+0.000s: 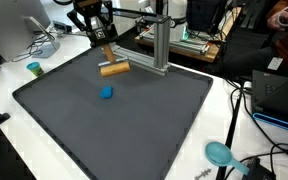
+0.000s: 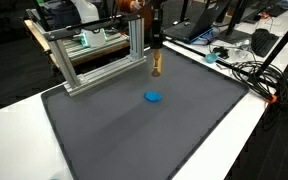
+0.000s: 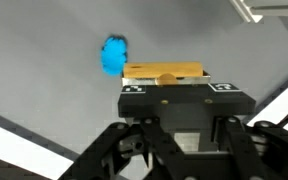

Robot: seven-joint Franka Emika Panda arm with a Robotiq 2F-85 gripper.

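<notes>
- Gripper (image 3: 179, 90), black and boxy, is clenched on the wooden piece (image 3: 164, 72); in the wrist view its body hides the pads.
- That wooden piece is pale tan and smooth: a round handle running down to a crosswise, cylinder-like end in an exterior view (image 1: 114, 68).
- It hangs over the far part of the mat (image 1: 164, 130), near the frame (image 2: 94, 60); I cannot tell whether it touches the mat.
- Blue lump (image 2: 154, 97), small and rounded, lies on the mat, apart from the wood.
- Mat is dark grey, matte and rectangular; the frame is ribbed silver metal.
</notes>
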